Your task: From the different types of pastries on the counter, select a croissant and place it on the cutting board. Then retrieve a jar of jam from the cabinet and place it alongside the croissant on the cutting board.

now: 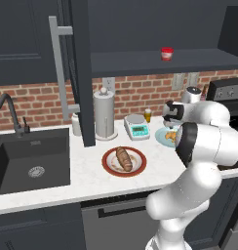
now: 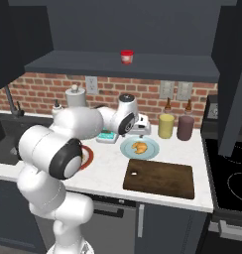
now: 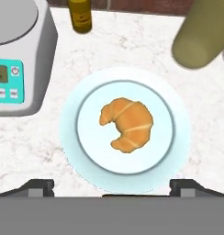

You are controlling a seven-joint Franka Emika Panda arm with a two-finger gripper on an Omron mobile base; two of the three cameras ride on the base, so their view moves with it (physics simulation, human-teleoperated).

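Directly ahead of the spread, empty fingers (image 3: 112, 186), the small golden-orange curved croissant (image 3: 127, 124) is seen centred on a round pale blue plate (image 3: 178, 151), its long axis running diagonally between them.

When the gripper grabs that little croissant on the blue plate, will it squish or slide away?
The croissant looks small and puffy, so it is probably light and may dent under a hard squeeze. It lies loose on the smooth pale blue plate, so a sideways nudge could slide it. Its curved, flat-lying shape seems unlikely to roll.
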